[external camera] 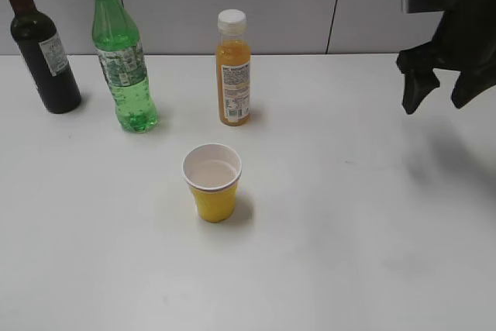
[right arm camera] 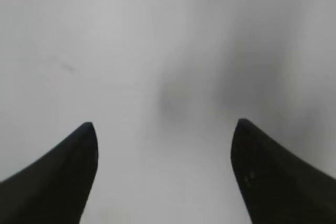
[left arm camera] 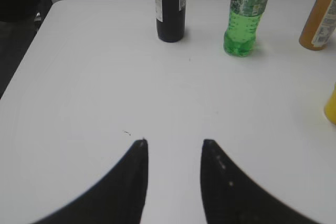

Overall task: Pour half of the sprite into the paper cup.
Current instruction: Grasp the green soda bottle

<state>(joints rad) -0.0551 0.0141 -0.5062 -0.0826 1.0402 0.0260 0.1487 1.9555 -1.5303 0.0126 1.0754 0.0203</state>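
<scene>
The sprite [external camera: 122, 60] is a tall green bottle with a green cap, upright at the back left of the white table; its lower half shows in the left wrist view as the sprite [left arm camera: 245, 17]. The yellow paper cup [external camera: 212, 182] stands near the middle, upright, white inside; a yellow sliver of the cup [left arm camera: 331, 106] shows at the left wrist view's right edge. My left gripper [left arm camera: 173, 142] is open over bare table, out of the exterior view. My right gripper [external camera: 440, 98] hangs open above the table at the far right; my right gripper [right arm camera: 164, 125] holds nothing.
A dark wine bottle [external camera: 40, 44] stands left of the sprite, also the wine bottle [left arm camera: 170, 3]. An orange juice bottle [external camera: 233, 69] with a white cap stands behind the cup. The table's left edge [left arm camera: 23, 61] drops to a dark floor. A grey wall backs the table.
</scene>
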